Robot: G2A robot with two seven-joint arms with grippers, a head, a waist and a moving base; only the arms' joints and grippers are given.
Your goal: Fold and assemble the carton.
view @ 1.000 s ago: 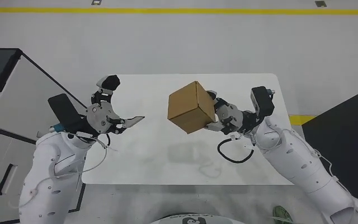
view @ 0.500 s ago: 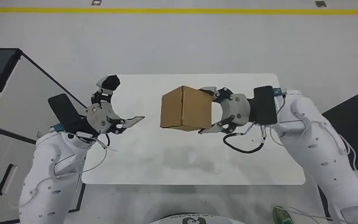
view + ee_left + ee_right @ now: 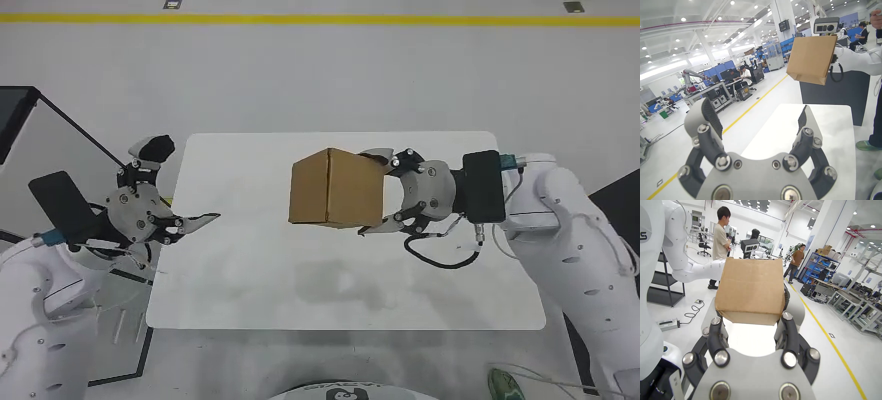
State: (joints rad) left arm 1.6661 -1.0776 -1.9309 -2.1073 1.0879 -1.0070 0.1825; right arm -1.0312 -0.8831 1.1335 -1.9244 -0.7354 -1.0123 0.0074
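A brown cardboard carton [image 3: 335, 188], folded into a closed box, hangs in the air above the middle of the white table [image 3: 250, 290]. My right gripper [image 3: 372, 190] is shut on the carton [image 3: 750, 292], its fingers clamping two opposite sides from the right. My left gripper [image 3: 196, 200] stands open with nothing between its fingers, over the table's left edge and well apart from the carton. From the left wrist view, the carton [image 3: 811, 58] floats far beyond the open left gripper [image 3: 757, 117].
A black cable loop [image 3: 437, 258] hangs under the right arm's wrist. A dark rack [image 3: 20, 120] stands off the table's left side. A yellow floor line [image 3: 320, 18] runs beyond the far edge.
The left arm has drawn back to the left, out to the table's edge. The right arm swung the carton left and levelled it, then held it nearly still.
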